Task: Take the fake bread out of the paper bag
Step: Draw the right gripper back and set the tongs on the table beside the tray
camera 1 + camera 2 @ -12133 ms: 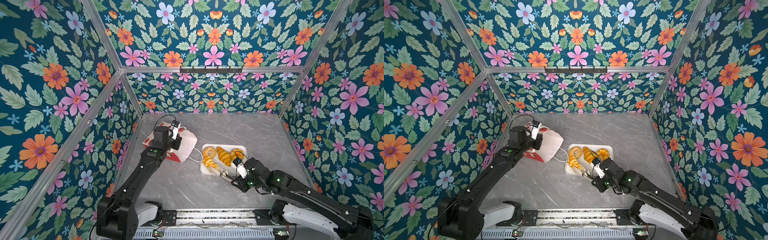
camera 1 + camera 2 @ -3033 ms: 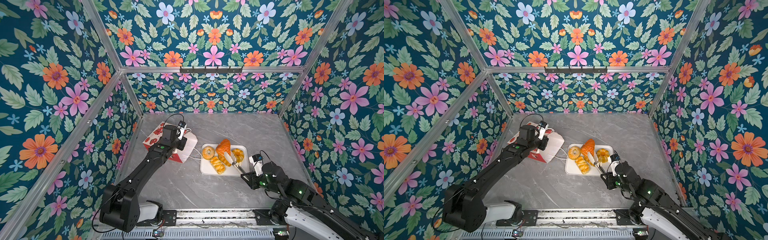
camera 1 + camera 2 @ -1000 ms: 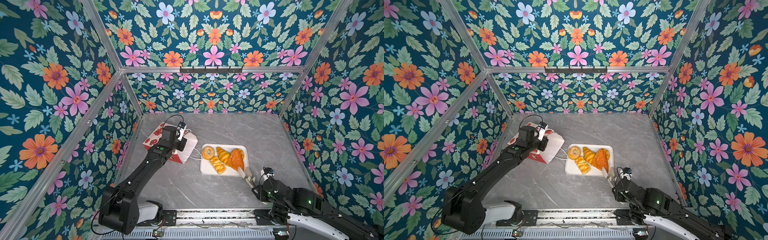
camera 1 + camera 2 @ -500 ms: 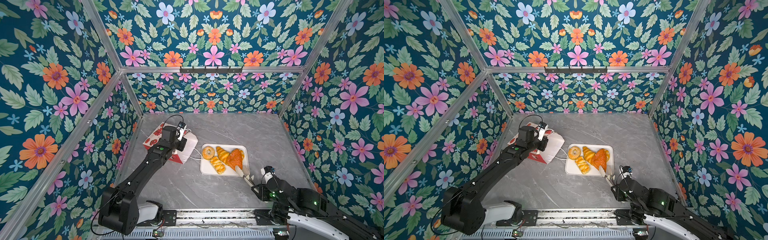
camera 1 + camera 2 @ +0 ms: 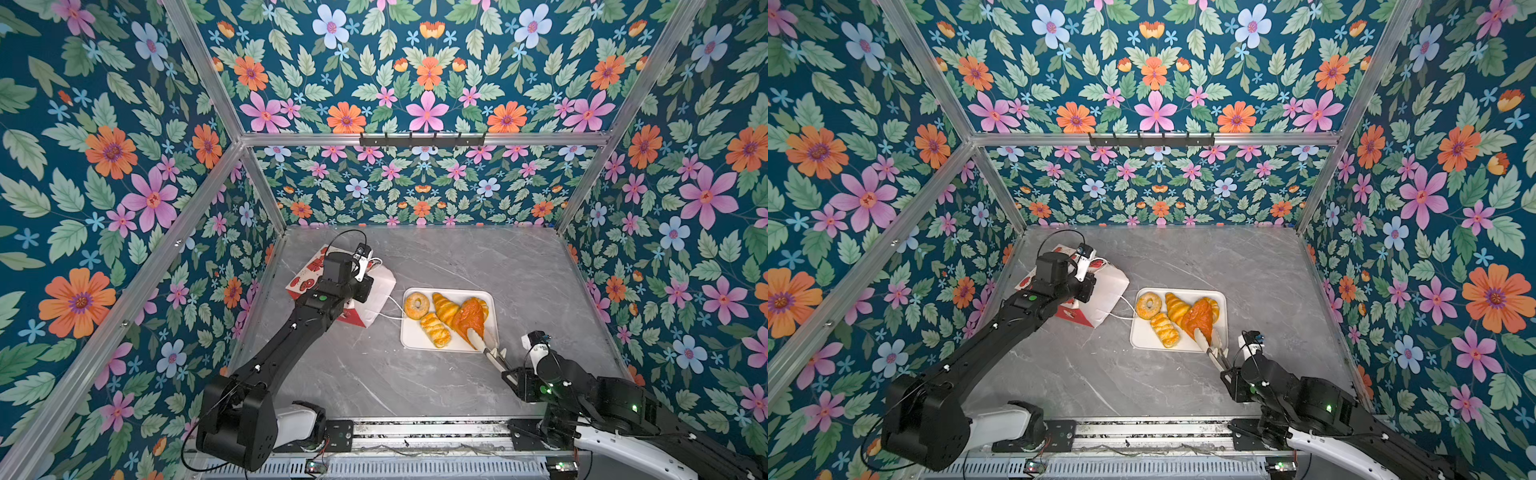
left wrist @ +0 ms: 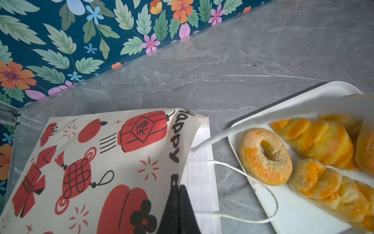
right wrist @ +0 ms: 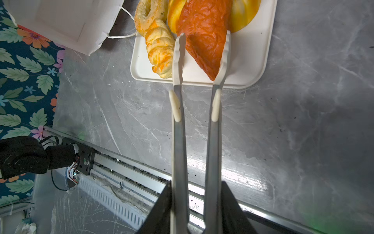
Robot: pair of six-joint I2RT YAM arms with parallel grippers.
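Observation:
The paper bag lies on its side at the table's left, white mouth toward the tray. My left gripper is shut on the bag's top edge. The fake bread lies on the white tray: a ring doughnut, a croissant, a braided roll and a large orange triangular pastry. My right gripper is shut on metal tongs. Their white tips straddle the triangular pastry's pointed end.
A white cord handle trails from the bag to the tray's edge. Floral walls enclose the grey marble table on three sides. A metal rail runs along the front edge, and a black hook rack hangs on the back wall.
My right arm has moved back and to the right, taking the tongs with it. The left arm, bag and other bread have not moved.

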